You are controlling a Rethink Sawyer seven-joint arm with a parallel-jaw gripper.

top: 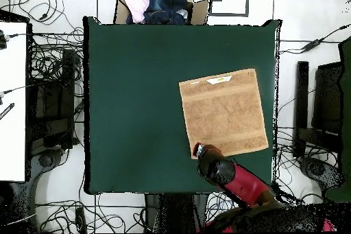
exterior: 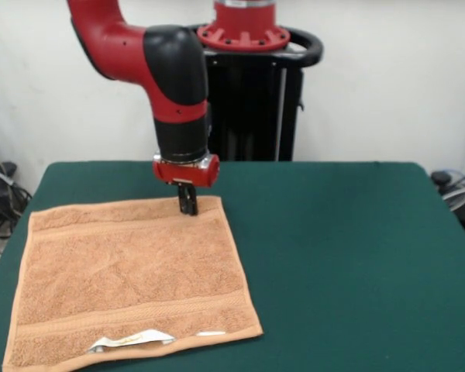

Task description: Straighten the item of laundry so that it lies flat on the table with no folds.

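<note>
You see towel spread flat near counter edge, label side toward front camera. Hand rests on its far corner, likely pinning it; finger spacing unclear, cannot tell.

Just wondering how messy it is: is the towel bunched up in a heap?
No, the towel lies spread out nearly flat on the green table, with its white label showing at one edge.

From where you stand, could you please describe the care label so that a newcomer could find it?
Start at the green table, then find the tan towel on it. Along the towel's edge farthest from the end effector lies the label, a small white strip against the terry.
</note>
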